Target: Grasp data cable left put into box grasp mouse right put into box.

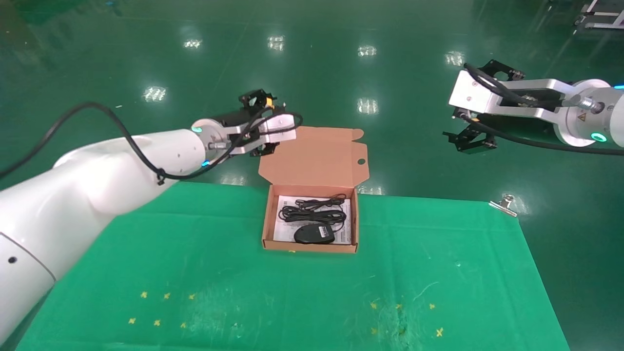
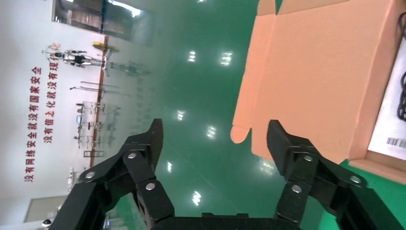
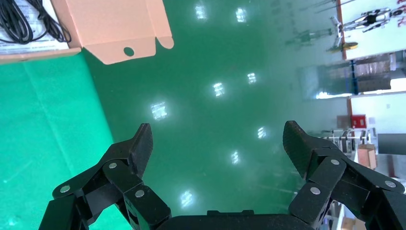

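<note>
The salmon-orange cardboard box (image 1: pixel 310 246) sits on the green cloth-covered table (image 1: pixel 292 302), near its far edge, with its tall flap lid (image 1: pixel 312 156) standing upright behind it and a small round hole near the lid's right side. Inside the box, a white printed sheet (image 1: pixel 282 233) lines the bottom. The data cable (image 1: pixel 312 210) lies on that sheet as a flat bundle of black loops toward the back of the box, and the black oval mouse (image 1: pixel 314 234) rests just in front of it, near the box's front wall, its thin cord running up beside the bundle. The left gripper (image 1: pixel 261 124) hangs in the air just left of the lid's upper corner, off the table's far edge; in the left wrist view its jaws are spread wide with nothing between them, and the lid and a strip of the printed sheet show past one finger (image 2: pixel 282 143). The right gripper (image 1: pixel 470 141) is raised well to the right of the box, beyond the table's far edge, over the glossy green floor (image 1: pixel 390 73); its jaws are likewise wide apart and empty. A metal clip (image 1: pixel 504 204) grips the cloth at the table's far right corner.
</note>
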### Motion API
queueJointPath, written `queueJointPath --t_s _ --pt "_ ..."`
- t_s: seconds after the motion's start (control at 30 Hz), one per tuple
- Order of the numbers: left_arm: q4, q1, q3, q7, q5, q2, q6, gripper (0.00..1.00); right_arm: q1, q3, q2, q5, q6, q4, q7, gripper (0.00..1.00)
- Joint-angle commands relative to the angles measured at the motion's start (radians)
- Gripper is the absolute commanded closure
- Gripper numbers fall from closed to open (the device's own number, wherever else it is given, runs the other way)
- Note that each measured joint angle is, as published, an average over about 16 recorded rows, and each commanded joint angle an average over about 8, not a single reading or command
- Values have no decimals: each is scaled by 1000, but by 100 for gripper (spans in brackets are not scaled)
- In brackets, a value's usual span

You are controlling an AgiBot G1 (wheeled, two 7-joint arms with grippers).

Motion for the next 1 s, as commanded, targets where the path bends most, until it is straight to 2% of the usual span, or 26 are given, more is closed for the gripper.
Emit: queueJointPath --t_s 0.03,1.0 --pt "5 -5 -2 -1 3 -1 -1 0 7 -5 1 -10 -7 5 -3 0" --pt "-297 264 -387 -20 -580 -340 563 0 -379 452 57 577 -377 9 -232 0"
